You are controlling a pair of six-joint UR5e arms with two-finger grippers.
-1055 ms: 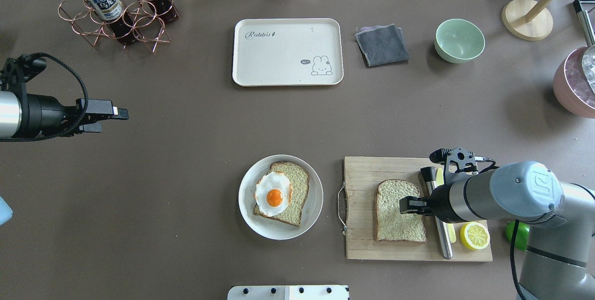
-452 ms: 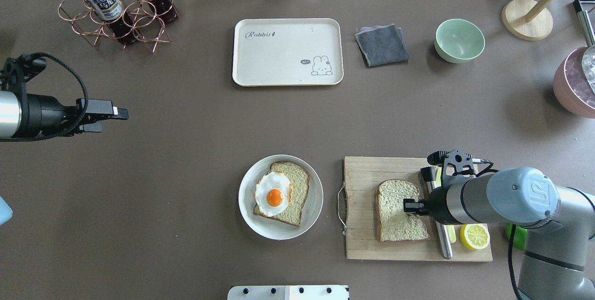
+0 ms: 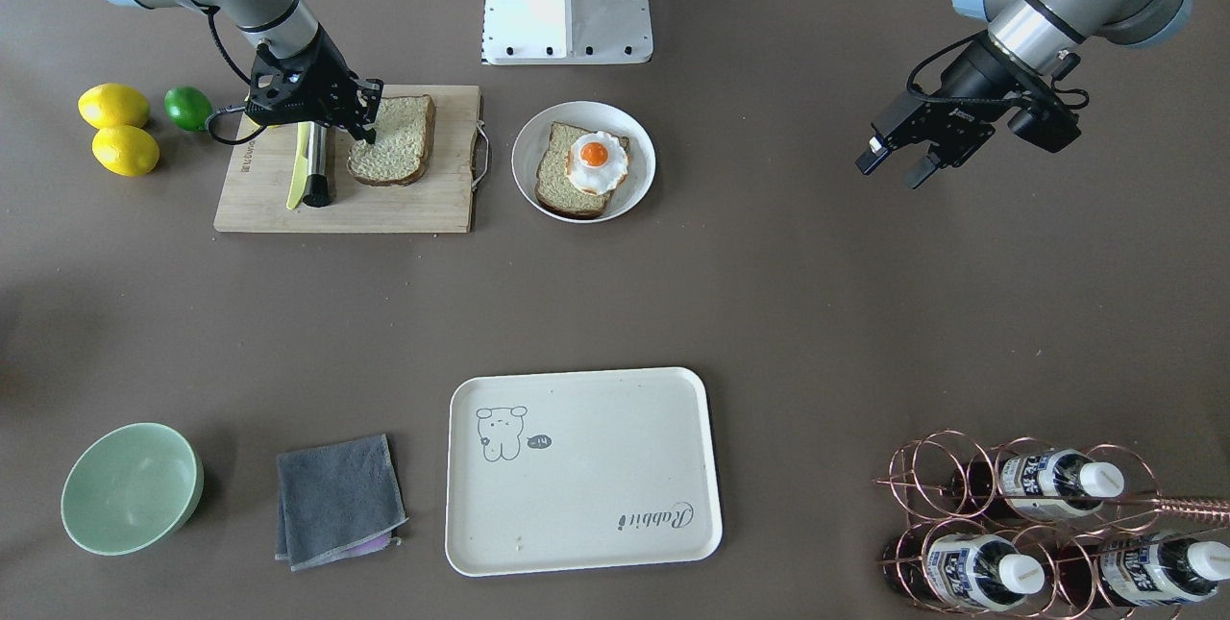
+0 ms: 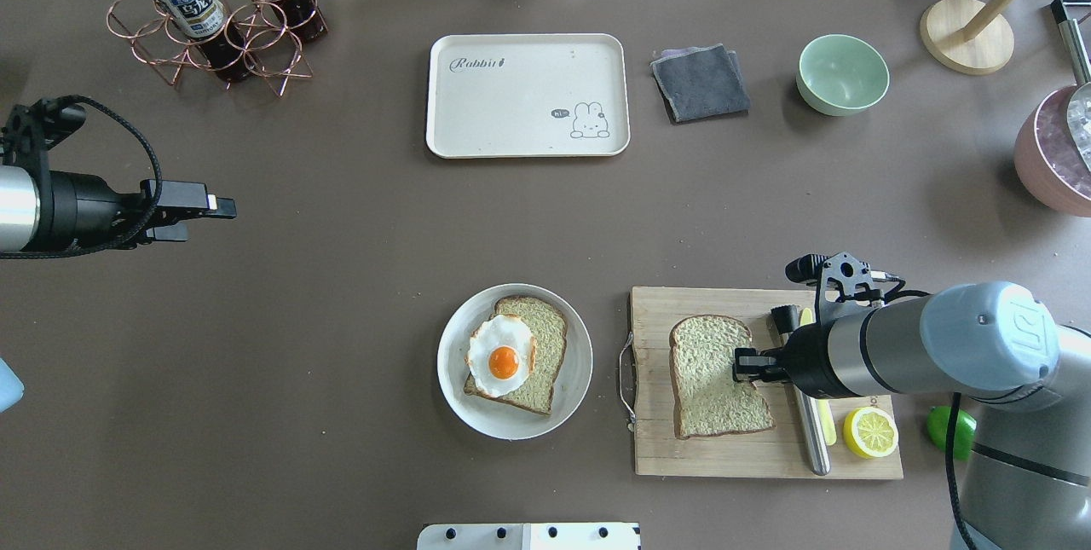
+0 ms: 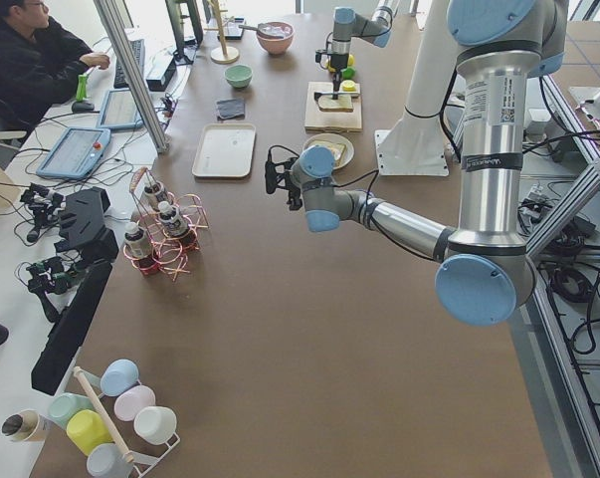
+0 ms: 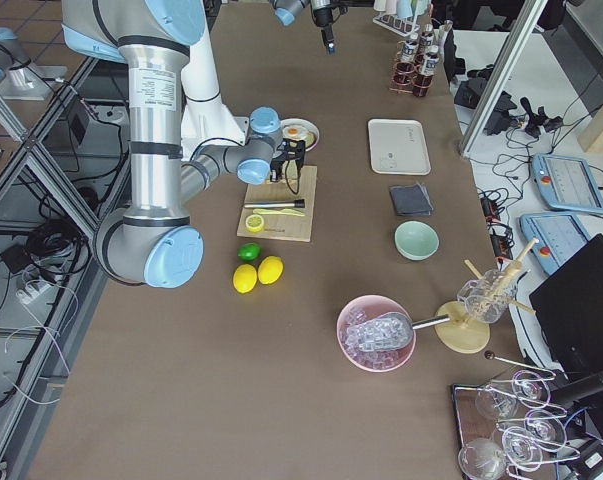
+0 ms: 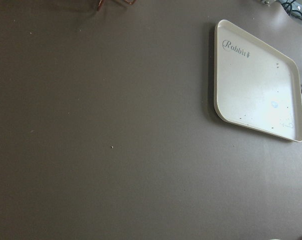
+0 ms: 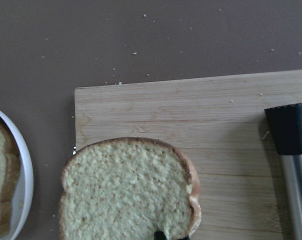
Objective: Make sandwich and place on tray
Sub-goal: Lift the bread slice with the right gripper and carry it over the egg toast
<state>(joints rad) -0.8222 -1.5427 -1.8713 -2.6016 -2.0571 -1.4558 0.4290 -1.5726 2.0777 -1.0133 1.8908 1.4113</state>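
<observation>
Pinching the bread slice [image 4: 707,379], right claw [image 4: 740,367] crowds a metal tool [image 4: 816,439]; left claw [image 3: 889,174] gapes.

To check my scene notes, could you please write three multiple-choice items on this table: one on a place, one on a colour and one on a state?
1. Where does the fried egg lie?
A) on the tray
B) on the grey cloth
C) on the bread slice in the white plate

2. What colour is the bowl?
A) pale green
B) red
C) black

3. The right gripper has its fingers:
A) wide open over the plate
B) closed on the second slice, just above the cutting board
C) holding a bottle

Answers: C, the egg tops that slice; A, its inside and rim look pale green; B, the fingers pinch that slice's edge.
</observation>
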